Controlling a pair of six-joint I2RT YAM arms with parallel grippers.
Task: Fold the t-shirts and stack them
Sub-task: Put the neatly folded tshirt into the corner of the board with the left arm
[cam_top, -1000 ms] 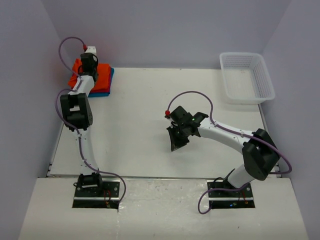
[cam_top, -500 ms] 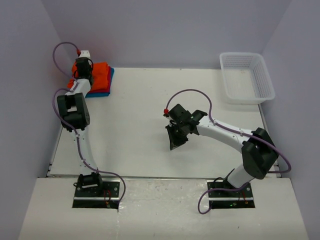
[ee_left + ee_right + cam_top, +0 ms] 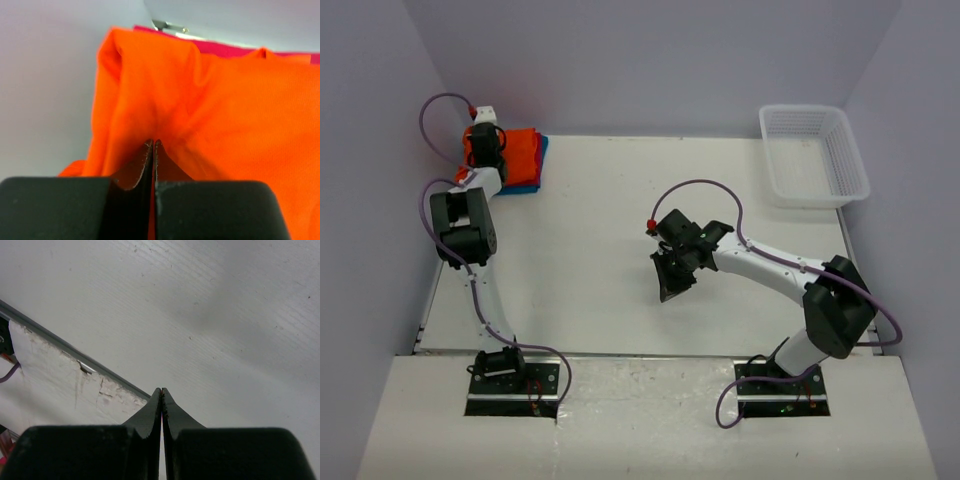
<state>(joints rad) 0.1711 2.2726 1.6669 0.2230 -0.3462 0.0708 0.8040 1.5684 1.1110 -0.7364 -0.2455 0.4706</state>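
Note:
The t-shirts lie stacked in the far left corner: a bright orange one point(image 3: 523, 146) on top, a crimson red one point(image 3: 523, 179) under it, and a blue one point(image 3: 543, 150) showing as an edge at the bottom. My left gripper point(image 3: 478, 150) is over the stack's left part, shut, its tips point(image 3: 152, 143) down on the rumpled orange cloth point(image 3: 240, 110). A crimson strip point(image 3: 225, 49) shows beyond it. My right gripper point(image 3: 667, 292) hangs shut over the bare middle of the table, nothing between its fingers point(image 3: 162, 389).
A white mesh basket point(image 3: 800, 108) stands at the far right corner. Walls close in behind and to the left of the stack. The table's near edge strip point(image 3: 75, 351) shows in the right wrist view.
The left arm has swung its gripper leftward across the stack, toward the left wall. The right arm has hardly moved.

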